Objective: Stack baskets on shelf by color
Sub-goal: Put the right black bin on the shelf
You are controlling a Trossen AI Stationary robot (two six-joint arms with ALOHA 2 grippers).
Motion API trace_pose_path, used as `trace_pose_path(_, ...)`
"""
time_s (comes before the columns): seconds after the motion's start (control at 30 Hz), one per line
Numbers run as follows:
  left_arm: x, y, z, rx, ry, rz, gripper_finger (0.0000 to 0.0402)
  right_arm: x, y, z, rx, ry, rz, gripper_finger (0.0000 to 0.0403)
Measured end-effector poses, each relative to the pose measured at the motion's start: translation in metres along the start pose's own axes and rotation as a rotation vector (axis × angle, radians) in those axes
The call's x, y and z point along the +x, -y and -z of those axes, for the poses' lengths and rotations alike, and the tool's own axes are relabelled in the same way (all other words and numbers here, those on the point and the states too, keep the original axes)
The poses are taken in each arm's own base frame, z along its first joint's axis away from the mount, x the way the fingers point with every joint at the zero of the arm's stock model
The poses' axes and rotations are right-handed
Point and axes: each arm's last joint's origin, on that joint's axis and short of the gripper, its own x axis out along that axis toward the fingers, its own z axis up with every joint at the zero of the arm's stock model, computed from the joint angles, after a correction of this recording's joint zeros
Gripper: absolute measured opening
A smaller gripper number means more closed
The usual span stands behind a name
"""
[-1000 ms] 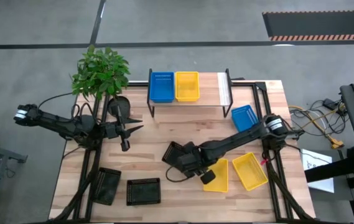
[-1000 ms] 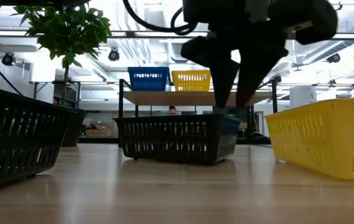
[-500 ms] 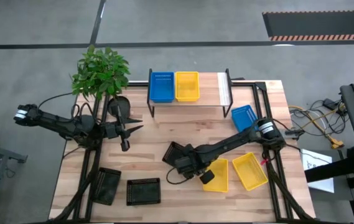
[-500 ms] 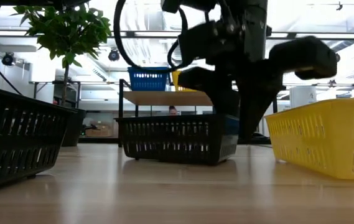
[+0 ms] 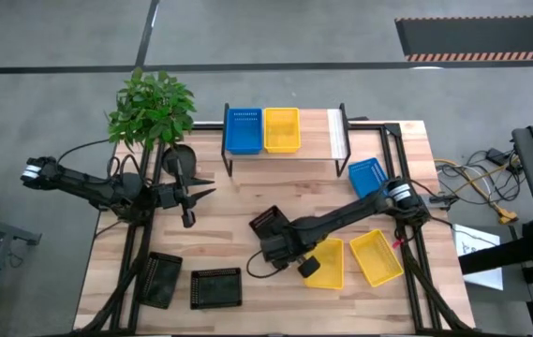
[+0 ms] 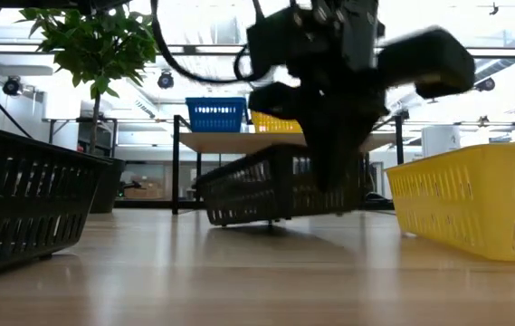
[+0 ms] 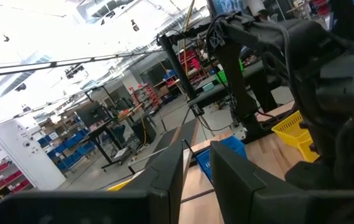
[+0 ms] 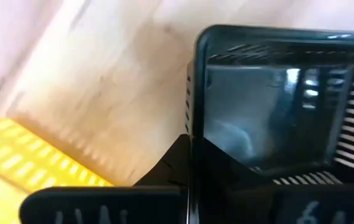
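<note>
My right gripper [image 5: 280, 243] is shut on a black basket [image 5: 267, 223] at mid-table, which shows tilted in the low view [image 6: 275, 188]. On the shelf [image 5: 339, 136] at the far edge sit a blue basket [image 5: 243, 131] and a yellow basket [image 5: 281, 129] side by side. A blue basket [image 5: 367, 176], two yellow baskets [image 5: 327, 265] [image 5: 376, 257] and two black baskets [image 5: 162, 279] [image 5: 216, 287] lie on the table. My left gripper [image 5: 208, 187] waits open near the table's left edge, its fingers [image 7: 164, 180] holding nothing. My right gripper pinches the black basket's near wall at its rim [image 8: 192, 118], one finger inside the basket and one outside. The fingers come from above, pointing down. The held end is raised and the basket tilts, its other end [image 6: 212, 213] low; whether that end touches the table, I cannot tell.
A potted plant [image 5: 152, 108] with a dark pot [image 5: 180, 159] stands at the far left corner, close to my left arm. The shelf's right third is bare wood. Bare tabletop [image 5: 285, 187] lies between the shelf and the held basket.
My right gripper has come down over the black basket's near wall, shut on it and risen a little. The basket, flat on the table before, now tilts with its held end up.
</note>
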Motion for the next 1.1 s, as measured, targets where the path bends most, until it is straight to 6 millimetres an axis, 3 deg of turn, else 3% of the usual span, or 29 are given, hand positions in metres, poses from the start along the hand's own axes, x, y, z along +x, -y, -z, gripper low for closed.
trace_pose_path(0.3,0.000,0.000,0.000,0.000,0.000,0.000,0.0063,-0.067,0.010,-0.021,0.101,0.085,0.057,0.0008)
trace_pose_path(0.53,0.000,0.000,0.000,0.001,-0.001,0.001,0.0063,-0.128,0.014,-0.018,0.192,0.066,0.175,0.0008)
trace_pose_path(0.77,0.000,0.000,0.000,0.000,0.000,0.000,0.0063,-0.176,0.029,0.004,0.321,0.040,0.290,0.0008)
trace_pose_path(1.1,0.000,0.000,0.000,0.000,0.000,0.000,0.0063,-0.224,0.071,0.060,0.459,0.104,0.363,0.0008)
